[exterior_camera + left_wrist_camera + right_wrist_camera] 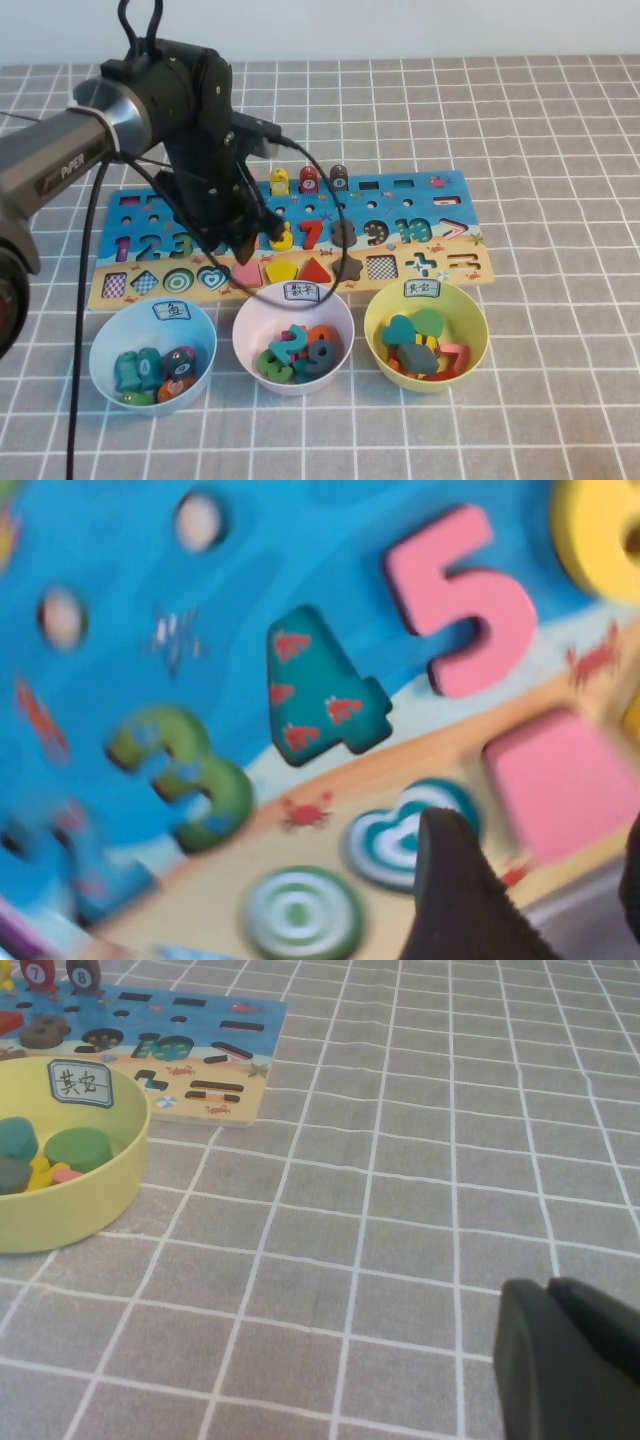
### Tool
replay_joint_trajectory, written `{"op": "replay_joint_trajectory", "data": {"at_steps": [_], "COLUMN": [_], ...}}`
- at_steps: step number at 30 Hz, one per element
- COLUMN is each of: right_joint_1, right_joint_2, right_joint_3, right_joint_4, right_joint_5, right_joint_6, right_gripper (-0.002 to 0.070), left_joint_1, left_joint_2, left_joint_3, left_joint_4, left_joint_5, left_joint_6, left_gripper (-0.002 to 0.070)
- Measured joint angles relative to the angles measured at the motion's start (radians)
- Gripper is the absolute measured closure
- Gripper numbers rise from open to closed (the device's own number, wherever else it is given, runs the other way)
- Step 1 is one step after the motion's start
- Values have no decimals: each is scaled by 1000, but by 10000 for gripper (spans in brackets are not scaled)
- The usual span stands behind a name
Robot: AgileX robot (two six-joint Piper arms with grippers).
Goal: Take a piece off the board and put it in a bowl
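Note:
The pink square piece [247, 272] lies in its slot on the sandy lower strip of the board [440, 200]. My left gripper [250, 245] hovers just above it, open and empty. In the left wrist view the piece [565, 780] sits just beyond the gap between the two fingers of the left gripper [545, 900]. The yellow-green bowl [478, 330] stands in front of the board's right end and holds several pieces. My right gripper [548, 1285] is shut and empty over bare cloth, out of the high view; the bowl [110, 1180] and the board [240, 1020] lie beyond it.
A pale blue bowl [105, 345] and a pale pink bowl [243, 325] stand in front of the board, both holding pieces. The pink number 5 [465, 600] lies next to the piece. Pegs [310, 180] stand on the board's far edge. My left arm's cable loops over the board.

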Motion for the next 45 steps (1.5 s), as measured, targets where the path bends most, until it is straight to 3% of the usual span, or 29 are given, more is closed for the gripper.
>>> {"op": "replay_joint_trajectory", "data": {"at_steps": [7, 14, 30, 33, 38, 45], "right_joint_1": [0, 0, 0, 0, 0, 0], "right_joint_2": [0, 0, 0, 0, 0, 0], "right_joint_3": [0, 0, 0, 0, 0, 0], "right_joint_4": [0, 0, 0, 0, 0, 0], "right_joint_5": [0, 0, 0, 0, 0, 0], "right_joint_6": [0, 0, 0, 0, 0, 0], "right_gripper": [694, 694, 694, 694, 694, 694], "left_joint_1": [0, 0, 29, 29, 29, 29], "left_joint_2": [-11, -11, -11, -13, -46, -75], "left_joint_3": [0, 0, 0, 0, 43, 140], "left_joint_4": [40, -41, -97, -102, -126, -126], "left_joint_5": [48, 48, 43, 39, 10, -63], "left_joint_6": [649, 1011, 1182, 1188, 1184, 1345], "left_gripper": [368, 386, 385, 344, 211, 179]}}
